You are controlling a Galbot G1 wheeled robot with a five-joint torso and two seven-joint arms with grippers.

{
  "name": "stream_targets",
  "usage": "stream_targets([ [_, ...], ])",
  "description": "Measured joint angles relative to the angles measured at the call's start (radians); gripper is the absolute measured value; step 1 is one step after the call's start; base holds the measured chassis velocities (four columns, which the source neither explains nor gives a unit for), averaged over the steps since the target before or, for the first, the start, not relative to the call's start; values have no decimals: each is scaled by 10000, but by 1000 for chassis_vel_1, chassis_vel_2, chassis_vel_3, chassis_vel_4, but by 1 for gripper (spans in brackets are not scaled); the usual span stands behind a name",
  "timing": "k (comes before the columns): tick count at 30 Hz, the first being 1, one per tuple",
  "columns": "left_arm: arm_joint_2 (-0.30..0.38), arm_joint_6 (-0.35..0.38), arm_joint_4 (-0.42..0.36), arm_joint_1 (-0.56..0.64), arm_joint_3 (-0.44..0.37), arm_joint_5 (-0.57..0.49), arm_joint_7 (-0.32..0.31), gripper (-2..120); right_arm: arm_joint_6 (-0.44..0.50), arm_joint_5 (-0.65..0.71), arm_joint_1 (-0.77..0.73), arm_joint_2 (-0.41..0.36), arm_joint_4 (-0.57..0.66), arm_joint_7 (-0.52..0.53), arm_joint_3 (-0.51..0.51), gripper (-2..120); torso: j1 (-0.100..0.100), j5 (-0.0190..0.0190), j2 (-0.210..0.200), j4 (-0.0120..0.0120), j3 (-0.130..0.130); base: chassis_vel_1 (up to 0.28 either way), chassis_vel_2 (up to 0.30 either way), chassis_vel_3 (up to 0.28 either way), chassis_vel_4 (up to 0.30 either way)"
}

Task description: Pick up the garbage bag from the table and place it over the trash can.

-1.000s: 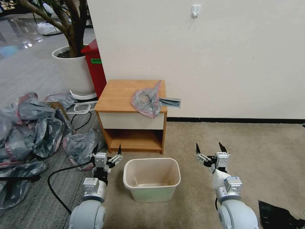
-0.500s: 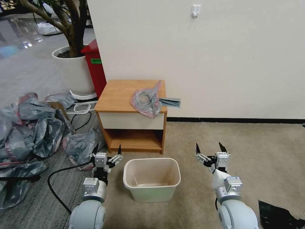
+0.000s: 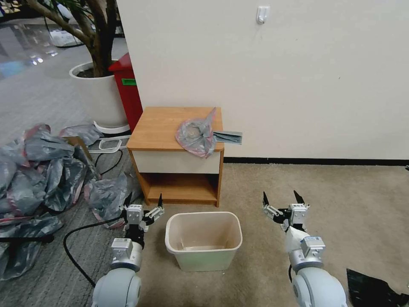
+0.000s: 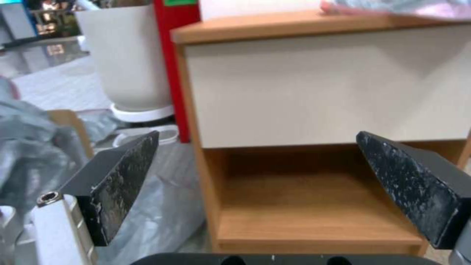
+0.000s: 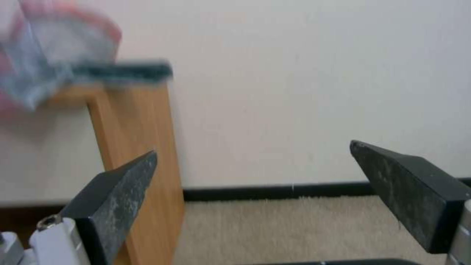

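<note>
The garbage bag, crumpled grey plastic with a pink rim, lies on the right front part of the table, one flat end sticking out past the table's right edge. Its edge shows in the left wrist view and blurred in the right wrist view. The beige trash can stands upright on the carpet in front of the table. My left gripper hovers open just left of the can. My right gripper hovers open to the can's right. Both hold nothing.
A heap of grey bags covers the floor at the left, with a black cable beside it. A red bin and a white plant pot stand behind the table's left side. A wall backs the table.
</note>
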Motion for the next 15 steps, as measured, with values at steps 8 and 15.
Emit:
stream_targets([
  [8,66,1499,-2081,839,-539,-415,-303,100,-1097,543,-176,6,1517,1016,-604,100,0,-4,0,0,-1,0,0,0,0],
  [15,420,2777,-3765,1717,-1125,-854,-259,100,-921,684,-305,-67,1033,1671,-1015,100,-1,9,0,1,-1,0,0,0,0],
])
